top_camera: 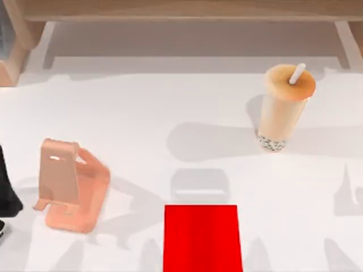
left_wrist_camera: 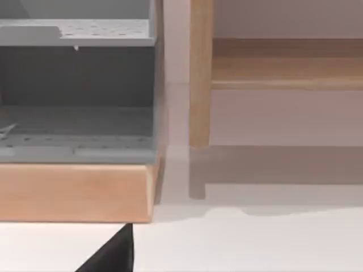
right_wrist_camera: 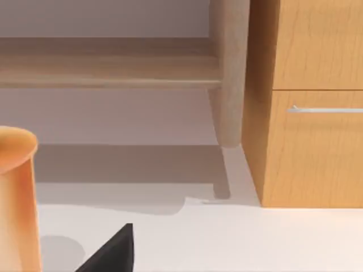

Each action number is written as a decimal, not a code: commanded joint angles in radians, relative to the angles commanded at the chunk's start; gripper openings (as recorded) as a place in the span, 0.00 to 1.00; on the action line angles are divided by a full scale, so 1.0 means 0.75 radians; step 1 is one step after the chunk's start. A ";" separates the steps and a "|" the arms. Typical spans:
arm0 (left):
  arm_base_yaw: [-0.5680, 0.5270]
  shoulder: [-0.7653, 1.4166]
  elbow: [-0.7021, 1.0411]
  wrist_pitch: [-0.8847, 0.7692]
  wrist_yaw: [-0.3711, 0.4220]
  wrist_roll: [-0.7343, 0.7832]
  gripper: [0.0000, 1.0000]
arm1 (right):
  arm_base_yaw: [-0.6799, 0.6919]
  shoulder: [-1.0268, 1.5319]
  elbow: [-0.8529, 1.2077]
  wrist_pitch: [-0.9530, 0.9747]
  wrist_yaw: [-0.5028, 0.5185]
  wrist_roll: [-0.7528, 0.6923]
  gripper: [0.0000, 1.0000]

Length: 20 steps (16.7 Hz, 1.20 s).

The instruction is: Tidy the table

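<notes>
On the surface (top_camera: 147,113), the phone stand (top_camera: 71,186), bubble tea cup (top_camera: 283,107) and red mat (top_camera: 201,238) seemingly await tidying; either end effector's state I cannot tell

Left arm (top_camera: 7,190): matte black housing, angular outline, seen at the left edge of the top view; small pale patch at its lower end. Left wrist view: black, wedge-shaped part of the left tool (left_wrist_camera: 110,255), flat faces, straight slanted edge, no markings. Right wrist view: matching black wedge of the right tool (right_wrist_camera: 110,255), same finish. Cables, screws, labels: cannot tell.
</notes>
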 joint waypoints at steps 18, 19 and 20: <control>0.214 1.509 1.152 -0.866 -0.004 -0.513 1.00 | 0.000 0.000 0.000 0.000 0.000 0.000 1.00; 0.231 1.631 1.245 -0.936 -0.004 -0.554 1.00 | 0.000 0.000 0.000 0.000 0.000 0.000 1.00; 0.247 1.751 1.334 -1.003 -0.004 -0.594 1.00 | 0.000 0.000 0.000 0.000 0.000 0.000 1.00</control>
